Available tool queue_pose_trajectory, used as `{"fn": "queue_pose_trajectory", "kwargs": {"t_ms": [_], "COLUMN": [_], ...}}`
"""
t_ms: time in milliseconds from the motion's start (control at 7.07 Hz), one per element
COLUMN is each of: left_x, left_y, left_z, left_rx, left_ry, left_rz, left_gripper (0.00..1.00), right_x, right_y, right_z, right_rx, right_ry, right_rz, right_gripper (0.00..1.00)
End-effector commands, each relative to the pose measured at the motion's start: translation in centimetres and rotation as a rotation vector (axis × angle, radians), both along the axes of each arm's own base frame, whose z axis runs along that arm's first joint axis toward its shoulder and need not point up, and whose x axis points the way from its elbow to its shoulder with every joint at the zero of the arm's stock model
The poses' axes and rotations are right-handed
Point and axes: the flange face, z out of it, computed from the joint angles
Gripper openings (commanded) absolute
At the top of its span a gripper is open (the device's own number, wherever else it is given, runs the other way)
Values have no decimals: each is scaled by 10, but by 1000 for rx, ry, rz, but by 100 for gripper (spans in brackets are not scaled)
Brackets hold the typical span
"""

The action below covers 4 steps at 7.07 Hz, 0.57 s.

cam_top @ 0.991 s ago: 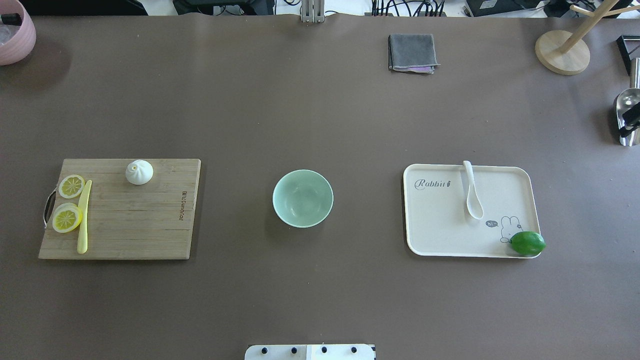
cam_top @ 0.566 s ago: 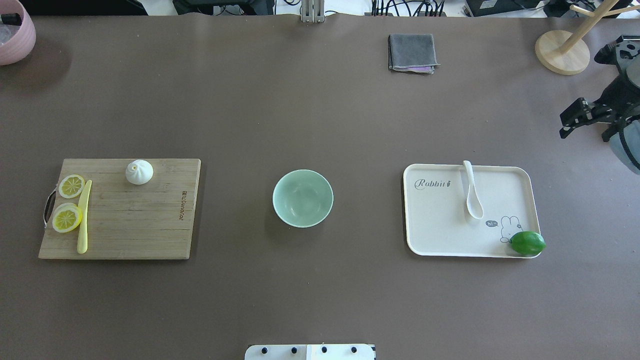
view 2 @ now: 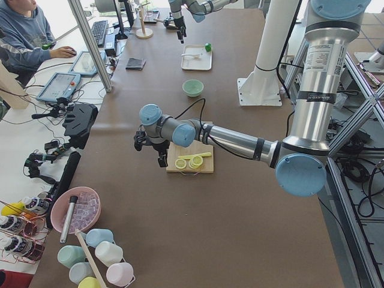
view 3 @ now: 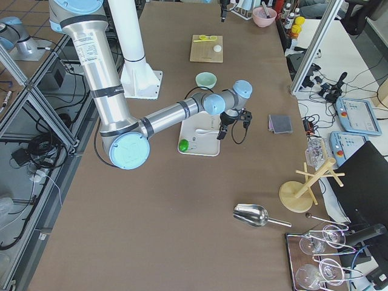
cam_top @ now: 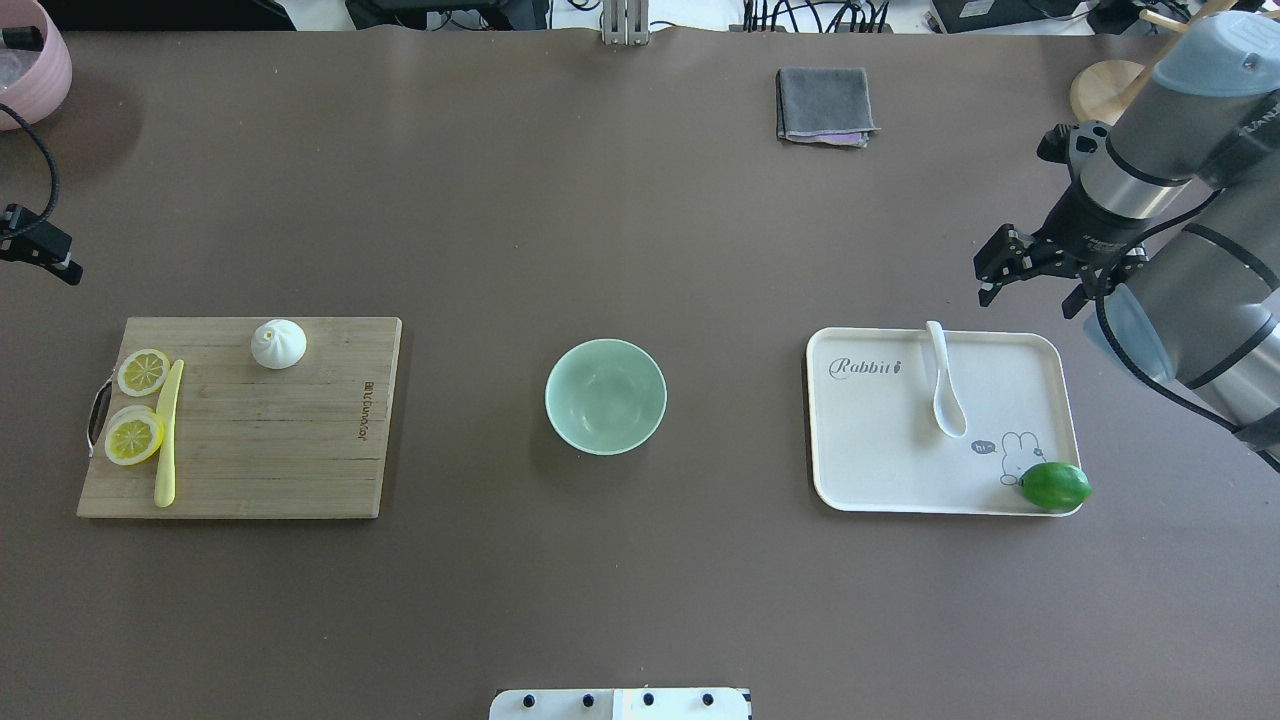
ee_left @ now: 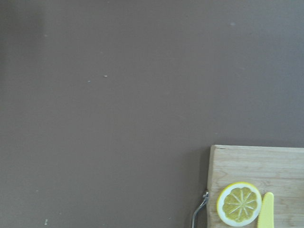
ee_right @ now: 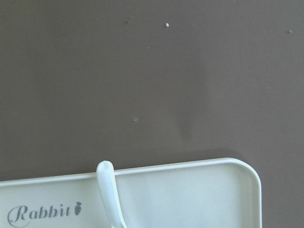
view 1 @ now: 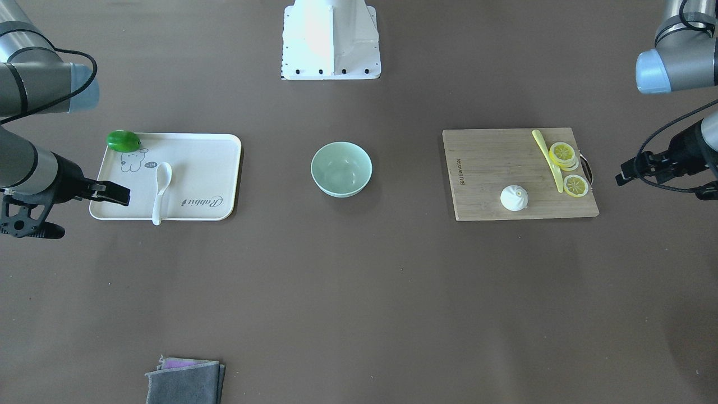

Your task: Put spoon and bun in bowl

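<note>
Spoon [cam_top: 944, 385]: lies on the cream tray [cam_top: 870, 460] on the robot's right side of the table [cam_top: 640, 230]. Its long axis runs nearly straight away from the robot. The handle tip rests on the tray's far rim and points away from the robot. The scoop lies toward the robot, open side up, near the tray's middle. Nothing grips it.

Bun [cam_top: 278, 344]: sits on the wooden cutting board [cam_top: 260, 450] on the robot's left, close to the board's far edge, pleated top up. It stands well apart from the three lemon slices [cam_top: 134, 437] and the long yellow utensil [cam_top: 167, 435] at the board's handle end.

Bowl [cam_top: 605, 397]: stands upright between board and tray, touching neither, with nothing inside.

Right gripper [cam_top: 1030, 298]: hangs over bare table just beyond the tray's far right corner. The jaws are spread and hold nothing. Its wrist camera looks down on that corner and the spoon's handle tip.

Left gripper [view 1: 657, 188]: hangs off the board's handle end, over bare table. The jaws appear spread and hold nothing. Its wrist camera catches the board's corner, one lemon slice and the utensil's tip.

Other items: a green lime [cam_top: 1054, 486] sits at the tray's near right corner. A folded grey cloth [cam_top: 824, 105] lies at the far side of the table.
</note>
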Motion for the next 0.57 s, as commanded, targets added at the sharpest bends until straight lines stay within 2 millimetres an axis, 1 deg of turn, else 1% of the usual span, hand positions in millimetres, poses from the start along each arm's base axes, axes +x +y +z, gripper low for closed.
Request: {"fn": "queue_pose_trajectory", "kwargs": {"t_ms": [0, 142, 283, 425], "left_x": [15, 15, 15, 15], "left_y": [-7, -7, -7, -7], "left_z": [-17, -18, -19, -19], "left_rx": [-13, -12, -11, -12], "left_ry": [8, 9, 9, 9], "left_rz": [-16, -16, -16, -16], "left_gripper": [97, 97, 97, 97], "right_x": [-37, -51, -63, -65], "right_y": [13, 14, 19, 23], "right_z": [6, 14, 18, 21], "right_rx": [5, 8, 27, 25], "right_ry": [15, 9, -17, -16], "right_rz": [-51, -31, -29, -33], "right_gripper": [100, 100, 96, 89]}}
